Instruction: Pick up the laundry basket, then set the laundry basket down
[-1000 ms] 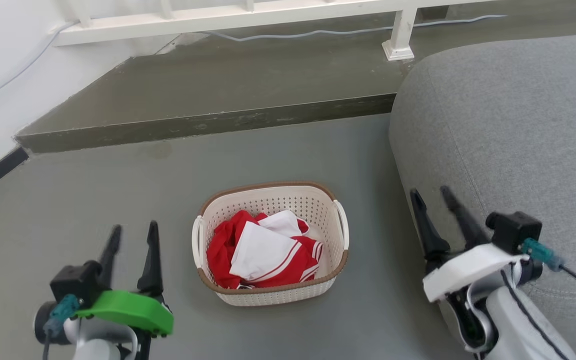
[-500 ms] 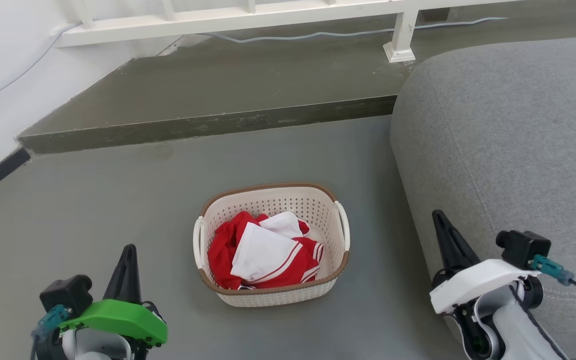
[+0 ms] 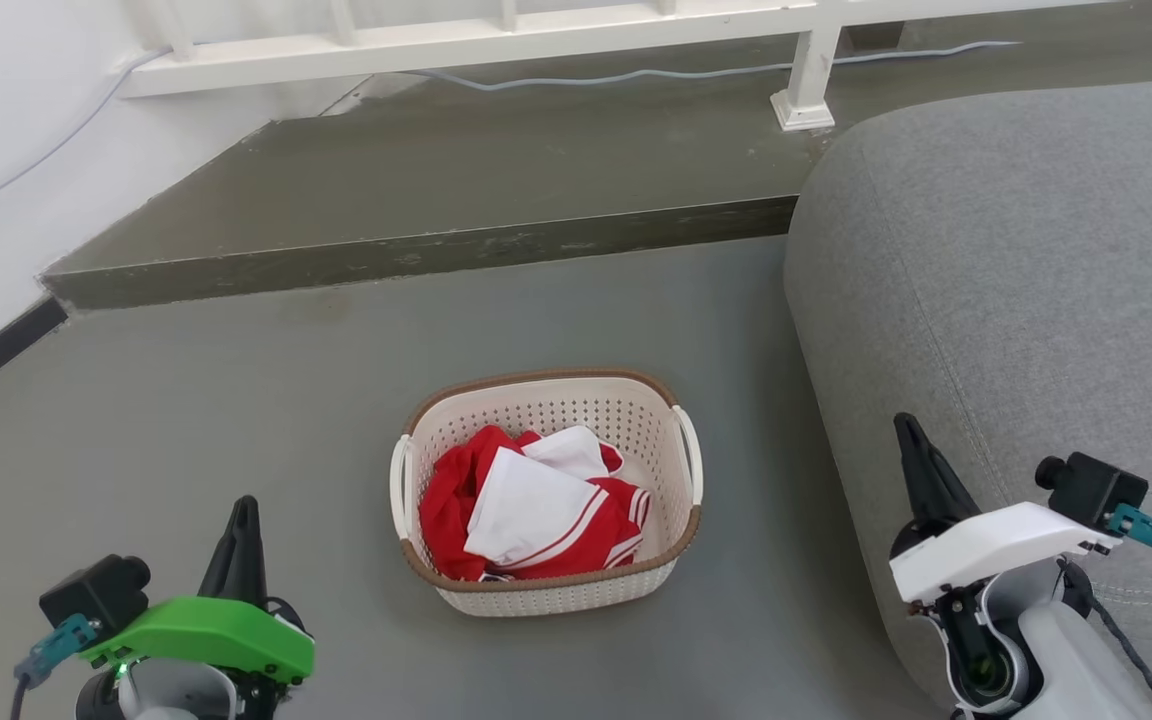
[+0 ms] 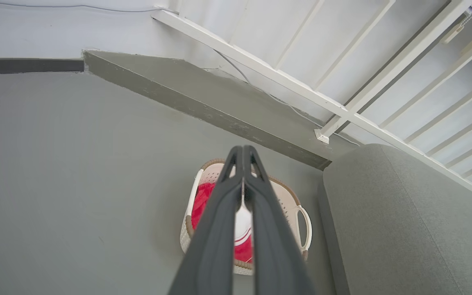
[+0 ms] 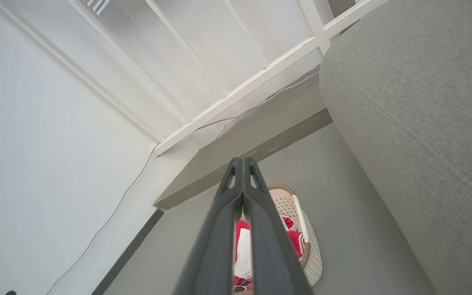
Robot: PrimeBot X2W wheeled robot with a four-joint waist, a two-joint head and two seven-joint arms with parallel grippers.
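Laundry basket (image 3: 556, 597) sits on the floor (image 3: 236, 400) ahead of and between both arms, its 2 loop handles (image 3: 398, 487) facing sideways toward them, left pincer (image 3: 244, 508) seemingly nearer than right pincer (image 3: 906, 430), both pinched closed and empty.

The laundry basket (image 3: 556, 596) sits on the floor (image 3: 236, 400) with clothes (image 3: 526, 505) in it, the sofa (image 3: 1016, 280) at its right, the raised step (image 3: 456, 180) behind.
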